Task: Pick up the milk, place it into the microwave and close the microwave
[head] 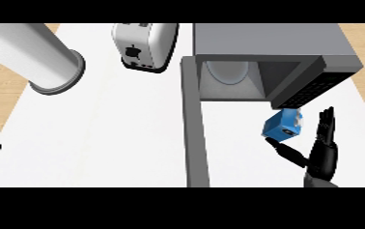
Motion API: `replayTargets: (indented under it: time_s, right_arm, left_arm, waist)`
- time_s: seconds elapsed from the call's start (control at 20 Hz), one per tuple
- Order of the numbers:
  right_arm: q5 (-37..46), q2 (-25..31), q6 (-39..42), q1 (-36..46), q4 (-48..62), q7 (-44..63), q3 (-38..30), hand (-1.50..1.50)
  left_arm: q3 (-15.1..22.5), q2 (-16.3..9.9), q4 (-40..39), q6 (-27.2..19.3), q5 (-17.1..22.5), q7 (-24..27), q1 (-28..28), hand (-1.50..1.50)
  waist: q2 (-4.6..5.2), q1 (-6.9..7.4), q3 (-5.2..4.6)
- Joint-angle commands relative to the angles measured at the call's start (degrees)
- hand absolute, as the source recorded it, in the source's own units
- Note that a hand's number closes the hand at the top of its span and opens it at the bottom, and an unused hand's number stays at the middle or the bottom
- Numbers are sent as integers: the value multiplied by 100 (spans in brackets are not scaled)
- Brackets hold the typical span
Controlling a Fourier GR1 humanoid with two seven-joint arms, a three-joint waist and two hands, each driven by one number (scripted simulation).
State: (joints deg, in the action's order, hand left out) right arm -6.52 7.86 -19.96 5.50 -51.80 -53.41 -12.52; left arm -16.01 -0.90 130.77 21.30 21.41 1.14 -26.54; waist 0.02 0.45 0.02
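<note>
The milk [283,125] is a small blue carton with a white label, tilted, just below the microwave's front right corner. My right hand [322,156] comes in from the lower right beside it. Its fingers [327,125] point straight up to the right of the carton, and its thumb [287,150] reaches out under the carton's lower left corner. The hand is open, and I cannot tell whether the carton rests on it or on the counter. The grey microwave [285,39] stands open at the top right, a round plate [228,71] showing inside. Its door [194,126] is swung out toward me.
A silver toaster [143,44] stands at the back, left of the microwave. A large light-grey cylinder [43,59] stands at the upper left. The white counter [107,136] spreads left of the door. The microwave's black control panel [314,89] hangs just above the carton.
</note>
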Motion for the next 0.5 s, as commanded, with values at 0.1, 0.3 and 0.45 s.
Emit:
replayTargets:
  time_s: [0.1, 0.3, 0.45]
  right_arm:
    - [-128, 188, 1316, 71, 666, -428, 184, -150]
    - [-98, 447, 2638, 224, 935, -471, 605, -150]
    - [-113, 389, 2939, 270, 884, -1050, 648, 150]
  left_arm:
    - [309, 88, 38, -267, -283, -97, 262, -150]
    - [230, 88, -51, -118, -164, -3, 2, -150]
    - [-47, -11, -151, -68, -20, -7, 143, -150]
  waist:
    - [6, -26, 4]
    - [10, 49, 9]
    - [1, 10, 4]
